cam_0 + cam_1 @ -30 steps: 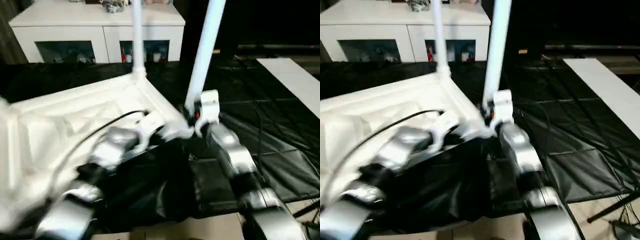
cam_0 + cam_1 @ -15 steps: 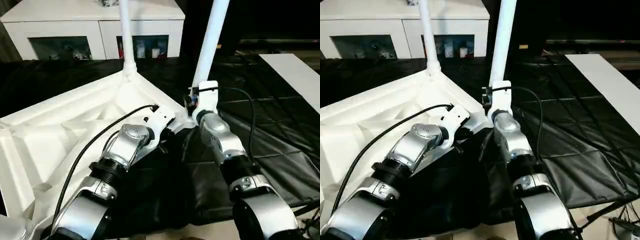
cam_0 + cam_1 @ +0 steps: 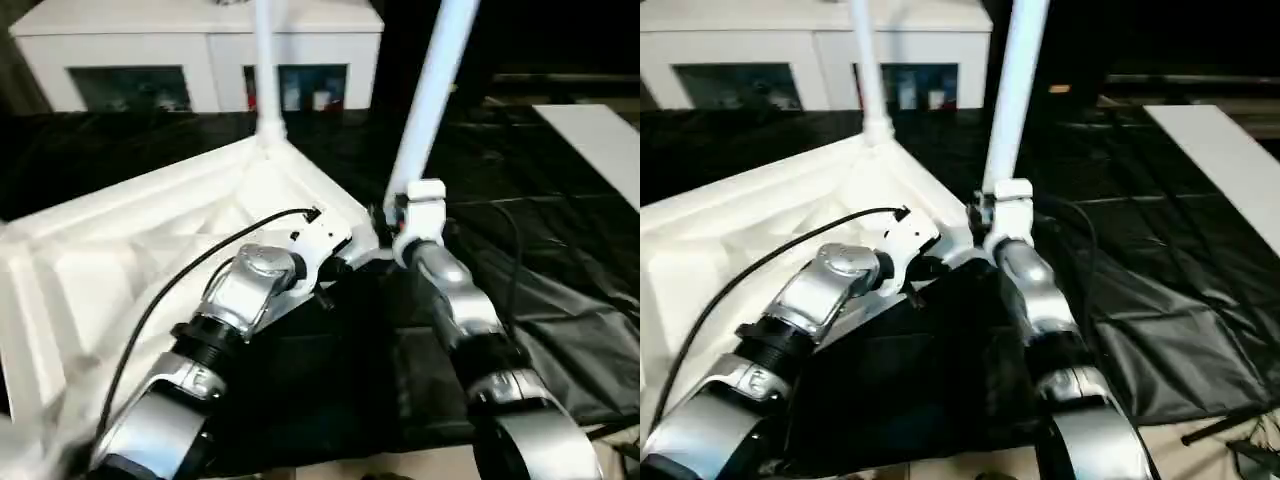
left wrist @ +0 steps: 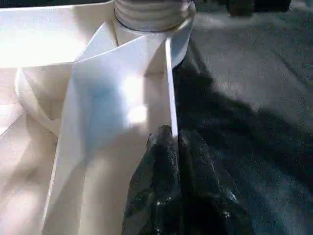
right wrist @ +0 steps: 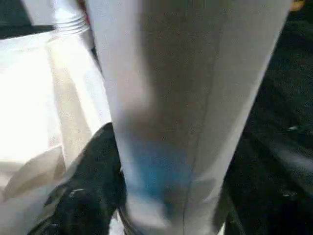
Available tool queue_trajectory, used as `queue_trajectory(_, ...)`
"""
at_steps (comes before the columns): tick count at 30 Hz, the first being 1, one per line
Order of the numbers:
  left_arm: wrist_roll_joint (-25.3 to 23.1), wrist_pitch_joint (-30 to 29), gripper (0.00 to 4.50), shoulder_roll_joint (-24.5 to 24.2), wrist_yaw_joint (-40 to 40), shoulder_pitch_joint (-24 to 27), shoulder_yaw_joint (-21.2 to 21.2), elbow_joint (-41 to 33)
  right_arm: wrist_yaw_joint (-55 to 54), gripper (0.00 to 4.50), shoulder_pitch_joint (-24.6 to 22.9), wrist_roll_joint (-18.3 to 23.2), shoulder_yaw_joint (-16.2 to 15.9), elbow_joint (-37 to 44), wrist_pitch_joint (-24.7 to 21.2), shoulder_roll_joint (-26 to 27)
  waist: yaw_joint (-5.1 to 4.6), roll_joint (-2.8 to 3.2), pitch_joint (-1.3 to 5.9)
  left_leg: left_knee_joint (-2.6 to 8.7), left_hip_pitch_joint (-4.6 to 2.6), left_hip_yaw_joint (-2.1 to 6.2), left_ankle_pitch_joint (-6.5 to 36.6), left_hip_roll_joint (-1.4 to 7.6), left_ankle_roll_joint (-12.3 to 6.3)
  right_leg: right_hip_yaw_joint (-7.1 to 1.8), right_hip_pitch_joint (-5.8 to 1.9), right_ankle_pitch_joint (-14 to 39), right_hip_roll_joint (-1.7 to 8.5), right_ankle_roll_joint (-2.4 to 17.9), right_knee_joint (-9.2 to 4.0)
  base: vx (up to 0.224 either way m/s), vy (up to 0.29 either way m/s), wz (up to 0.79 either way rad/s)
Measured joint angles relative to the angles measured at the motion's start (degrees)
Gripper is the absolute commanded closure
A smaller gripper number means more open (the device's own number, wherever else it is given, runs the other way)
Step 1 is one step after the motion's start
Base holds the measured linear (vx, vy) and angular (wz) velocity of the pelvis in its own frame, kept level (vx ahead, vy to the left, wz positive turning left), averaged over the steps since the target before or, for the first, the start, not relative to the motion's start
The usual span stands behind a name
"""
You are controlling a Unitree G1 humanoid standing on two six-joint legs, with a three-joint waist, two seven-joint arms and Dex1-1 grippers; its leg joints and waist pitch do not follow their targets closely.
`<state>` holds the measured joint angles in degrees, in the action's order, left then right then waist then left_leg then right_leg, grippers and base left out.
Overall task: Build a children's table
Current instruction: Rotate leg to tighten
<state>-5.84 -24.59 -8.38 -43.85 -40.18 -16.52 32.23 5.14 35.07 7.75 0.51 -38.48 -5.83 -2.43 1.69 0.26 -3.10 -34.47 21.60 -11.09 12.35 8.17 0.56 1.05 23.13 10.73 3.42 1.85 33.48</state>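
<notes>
Left eye view gives no brand, label or writing that can be read on any surface. The small white plastic children's table (image 3: 150, 250) lies upside down on the large work table under a wrinkled black cover (image 3: 560, 290), its ribbed, braced underside facing up. Two long tapered white tube legs rise from it: the far leg (image 3: 267, 60) stands in the round socket at the far corner, and the near leg (image 3: 432, 90) leans slightly to the right above the corner nearest the robot's right arm.

The left gripper (image 4: 171, 142) has its two black fingers pressed together on the thin white edge of the table top's rim, just below a ribbed round corner socket (image 4: 151, 12). The right gripper (image 3: 392, 222) sits at the base of the near leg; in the right wrist view one black finger (image 5: 90, 191) lies against the side of that leg, but whether the fingers clamp the tube or stand loose around it cannot be told.

Behind the work table stands a white cabinet with glass doors (image 3: 130, 60), with small items blurred behind the glass. A flat white board (image 3: 600, 150) lies on the black cover to the right, well apart from the table. Black cables run along both silver forearms.
</notes>
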Motion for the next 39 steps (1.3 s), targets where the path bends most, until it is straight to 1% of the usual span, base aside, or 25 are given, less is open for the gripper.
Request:
queue_trajectory(1, 0.02, 0.51, 4.5, -0.57, -1.17, 0.16, -0.21, -0.3, 1.4, 1.09, -1.44, 0.21, -0.44, 2.29, -0.39, -0.65, 0.26, 0.04, -0.02, 0.0, 0.02, -0.04, -0.01, 0.02, 0.0, 0.0, 0.02, 0.0, 0.0, 0.0, 0.01, 0.0, 0.0, 0.0)
queue_trajectory(2, 0.3, 1.69, 4.5, -1.89, -3.29, 0.78, -0.75, -1.06, 4.09, 1.06, -4.28, 0.9, -1.23, 6.39, -1.3, -1.99, 0.62, 0.1, -0.06, 0.0, 0.04, -0.09, -0.01, 0.08, 0.0, 0.03, 0.02, 0.0, 0.0, 0.0, 0.01, 0.0, 0.0, 0.0)
queue_trajectory(3, 0.6, 2.6, 4.5, -2.85, -4.85, 1.33, -0.96, -1.65, 5.81, 1.03, -6.11, 1.3, -1.69, 8.62, -1.64, -2.72, 0.79, 0.16, -0.1, 0.0, 0.04, -0.11, -0.01, 0.09, 0.0, 0.04, 0.02, 0.0, 0.0, 0.0, 0.01, 0.0, 0.0, 0.0)
queue_trajectory(4, 0.88, 3.19, 4.5, -3.48, -5.98, 1.53, -1.04, -1.81, 7.18, 0.95, -7.12, 1.66, -1.99, 9.82, -2.08, -3.17, 0.83, 0.25, -0.16, -0.02, 0.04, -0.14, -0.01, 0.09, 0.0, 0.04, 0.03, 0.0, 0.0, 0.0, 0.02, 0.0, 0.0, 0.0)
queue_trajectory(5, 1.01, 3.79, 4.5, -4.33, -6.89, 1.7, -1.26, -2.04, 9.18, 0.81, -8.78, 2.13, -2.66, 12.53, -2.94, -3.99, 1.04, 0.35, -0.21, -0.02, 0.06, -0.19, -0.06, 0.1, -0.06, 0.04, 0.03, 0.0, 0.02, 0.0, 0.04, 0.0, 0.0, 0.0)
queue_trajectory(6, 1.11, 4.27, 4.5, -4.76, -7.59, 1.89, -1.36, -2.13, 10.51, 0.81, -9.65, 2.81, -3.17, 14.11, -3.56, -4.7, 1.18, 0.4, -0.25, -0.03, 0.07, -0.24, -0.09, 0.12, -0.09, 0.04, 0.04, 0.0, 0.03, 0.0, 0.05, 0.0, 0.0, 0.0)
queue_trajectory(7, 1.22, 4.75, 4.5, -5.12, -8.61, 2.17, -1.48, -2.49, 12.34, 0.68, -11.24, 3.44, -3.65, 16.8, -4.26, -5.92, 1.43, 0.42, -0.26, -0.03, 0.07, -0.26, -0.09, 0.12, -0.09, 0.04, 0.02, 0.0, 0.05, 0.0, 0.05, 0.0, 0.0, 0.0)
queue_trajectory(10, 1.93, 7.46, 4.5, -7.5, -12.78, 3.42, -2.05, -3.43, 17.94, 0.49, -15.08, 4.55, -4.67, 22.86, -6.27, -10.16, 1.64, 0.52, -0.31, -0.04, 0.04, -0.34, -0.08, 0.12, -0.08, 0.01, 0.0, -0.01, 0.08, -0.01, 0.04, 0.0, 0.0, 0.0)
queue_trajectory(11, 2.65, 9.58, 4.5, -9.4, -15.75, 4.45, -2.48, -4.4, 22.09, 0.25, -17.6, 5.75, -5.64, 26.66, -7.57, -13.52, 1.78, 0.6, -0.34, -0.02, 0.04, -0.34, -0.08, 0.12, -0.08, 0.01, -0.01, 0.0, 0.08, -0.01, 0.02, 0.0, 0.0, 0.0)
queue_trajectory(12, 3.28, 10.68, 4.5, -10.53, -17.59, 5.13, -2.52, -4.71, 24.66, 0.25, -18.89, 6.45, -5.98, 28.15, -8.14, -15.16, 1.83, 0.63, -0.36, -0.02, 0.01, -0.34, -0.08, 0.14, -0.09, 0.02, -0.02, 0.0, 0.07, -0.01, 0.03, 0.0, 0.0, 0.0)
queue_trajectory(15, 3.75, 12.67, 4.5, -12.46, -20.71, 5.91, -2.59, -5.04, 29.67, 0.06, -20.28, 7.63, -6.6, 31.37, -10.17, -18.12, 1.87, 0.76, -0.42, -0.05, -0.06, -0.34, -0.16, 0.15, 0.0, 0.03, -0.02, -0.01, 0.08, -0.02, 0.24, 0.0, 0.0, 0.0)
queue_trajectory(19, 4.4, 13.63, 4.5, -14.57, -23.93, 7.32, -2.78, -6.54, 36.46, 0.06, -22.94, 10.09, -6.78, 35.37, -12.79, -22.87, 1.91, 0.77, -0.43, -0.07, -0.19, -0.36, -0.12, 0.15, 0.16, 0.02, -0.12, -0.01, 0.1, -0.02, 0.32, 0.0, 0.0, 0.0)
queue_trajectory(23, 4.97, 13.75, 4.5, -15.97, -25.27, 8.2, -2.78, -7.78, 40.98, 0.06, -23.58, 10.63, -8.08, 35.88, -14.04, -25.05, 1.76, 0.77, -0.43, -0.13, -0.23, -0.36, -0.13, 0.16, 0.26, 0.01, -0.1, -0.01, 0.1, -0.02, 0.5, 0.0, 0.0, 0.0)
queue_trajectory(26, 5.04, 13.91, 4.5, -16.09, -26.07, 8.27, -2.8, -7.83, 41.66, 0.06, -23.34, 10.12, -9.1, 35.83, -13.93, -25.09, 1.81, 0.77, -0.43, -0.13, -0.25, -0.36, -0.28, 0.18, 0.1, 0.02, -0.09, -0.01, 0.09, -0.02, 0.56, 0.0, 0.0, 0.0)
queue_trajectory(29, 5.04, 14.29, 4.5, -16.2, -26.45, 8.31, -2.89, -7.83, 41.75, 0.06, -21.96, 9.32, -9.89, 35.23, -13.42, -24.98, 1.86, 0.77, -0.43, -0.15, -0.24, -0.36, -0.31, 0.17, 0.06, 0.02, -0.09, -0.01, 0.1, -0.02, 0.58, 0.0, 0.0, 0.0)
queue_trajectory(34, 5.04, 14.32, 4.5, -16.21, -26.59, 8.32, -3.05, -7.94, 41.89, 0.06, -20.58, 8.48, -9.91, 33.38, -11.49, -23.97, 2.01, 0.76, -0.42, -0.21, -0.22, -0.36, -0.31, 0.17, 0.05, 0.02, -0.1, -0.01, 0.1, -0.02, 0.61, 0.0, 0.0, 0.0)
queue_trajectory(39, 5.03, 14.32, 4.5, -16.23, -26.6, 8.32, -3.07, -7.94, 43.54, 0.06, -20.24, 8.22, -9.99, 32.6, -11.23, -23.98, 2.0, 0.76, -0.42, -0.28, -0.21, -0.36, -0.31, 0.18, 0.04, 0.02, -0.1, -0.01, 0.1, -0.01, 0.68, 0.0, 0.0, 0.0)
